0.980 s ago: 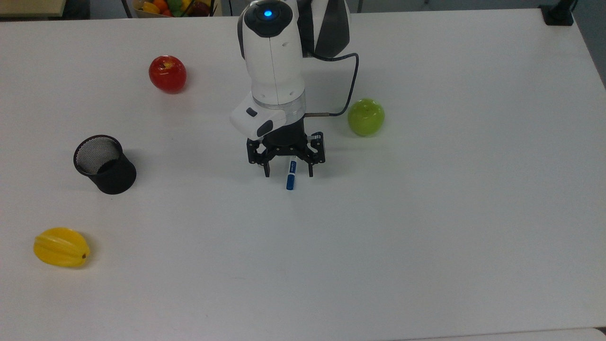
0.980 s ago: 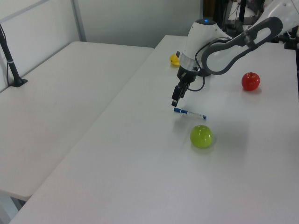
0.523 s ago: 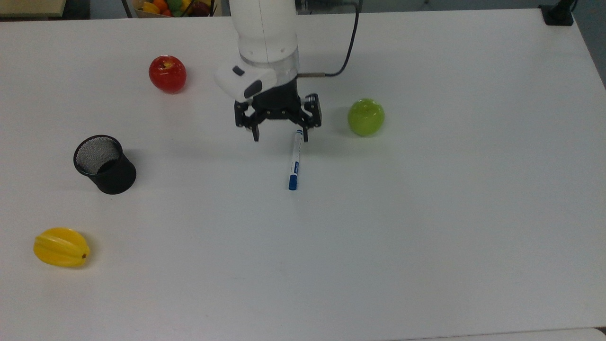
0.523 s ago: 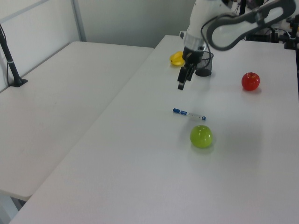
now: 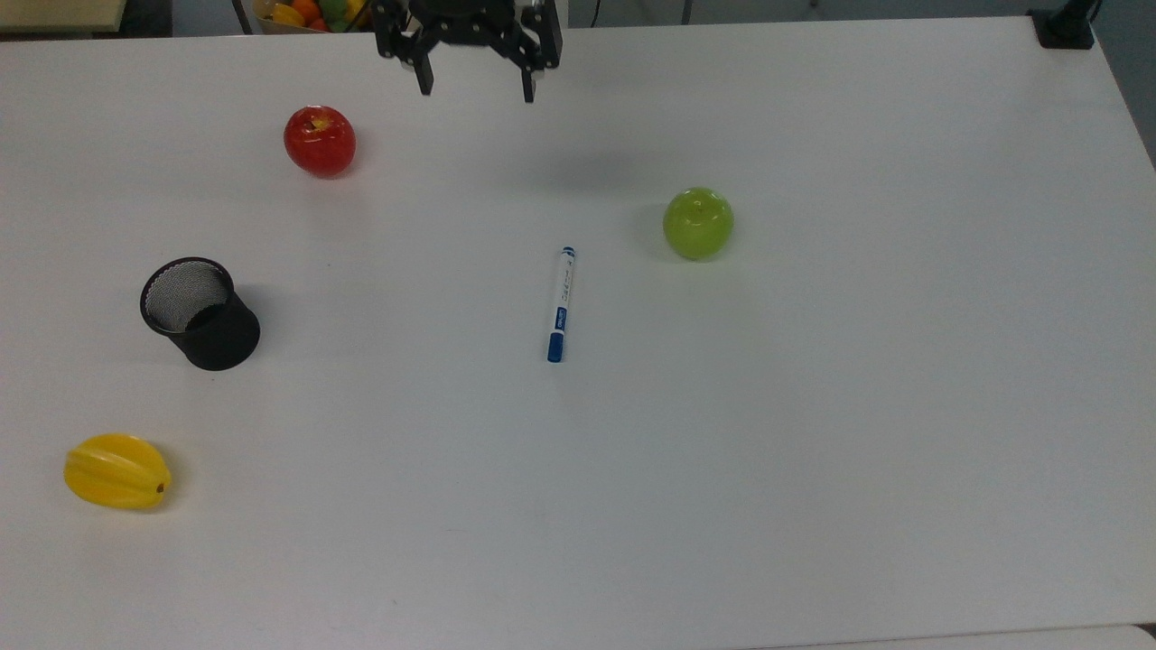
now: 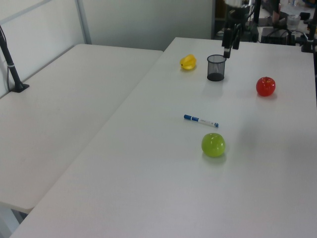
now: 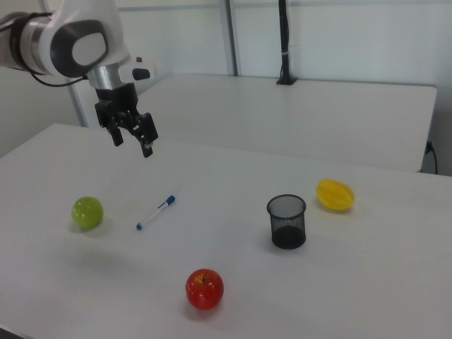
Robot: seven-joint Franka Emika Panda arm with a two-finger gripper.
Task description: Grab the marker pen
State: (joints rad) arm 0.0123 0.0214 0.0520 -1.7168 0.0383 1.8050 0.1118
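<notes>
my gripper (image 5: 476, 90) is hanging up in the air at the far edge of the top view, fingers spread wide with nothing between them. in the right view i'm above the bench (image 7: 233, 282), well apart from the marker pen (image 7: 155, 212). the marker pen (image 5: 561, 304) lies flat on the white bench near the middle, blue cap toward the top view's bottom. a green apple (image 5: 698, 223) sits near it on the top view's right. a red apple (image 5: 320, 141), a black mesh cup (image 5: 200, 312) and a yellow starfruit (image 5: 116, 470) are off to the top view's left, well apart from the pen.
</notes>
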